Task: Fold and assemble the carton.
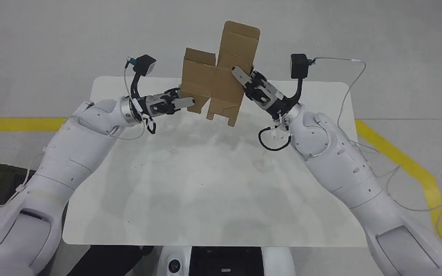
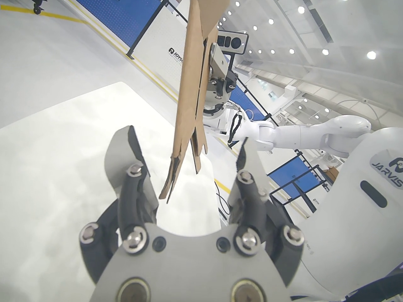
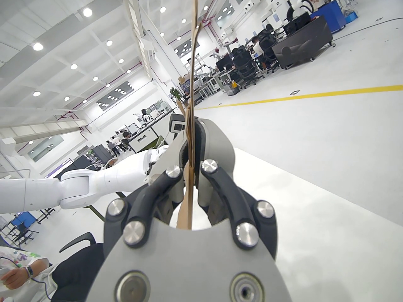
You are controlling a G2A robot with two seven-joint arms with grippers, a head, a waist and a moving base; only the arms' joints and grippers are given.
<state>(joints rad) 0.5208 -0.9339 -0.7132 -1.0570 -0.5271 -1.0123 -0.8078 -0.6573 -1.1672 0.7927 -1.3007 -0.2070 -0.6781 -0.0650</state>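
Carton (image 1: 217, 76): flattened brown blank, flaps splayed, hanging in the air at upper centre of the top view, above the far edge of the table (image 1: 207, 200). It is standing roughly on edge and is not resting on the surface.

Right gripper (image 1: 239, 74): reaching in from the right of the frame and pinching the carton's right-hand panel. In the right wrist view the jaws are sitting narrow, with the cardboard (image 3: 192, 80) running edge-on between both fingers (image 3: 217, 139) and rising past them.

Left gripper (image 1: 185, 102): sitting at the carton's lower left edge. In the left wrist view its jaws are standing wide, gripping nothing; the carton's (image 2: 192, 80) lower corner is hanging in the gap between the fingers (image 2: 126, 146). Contact there: cannot tell.
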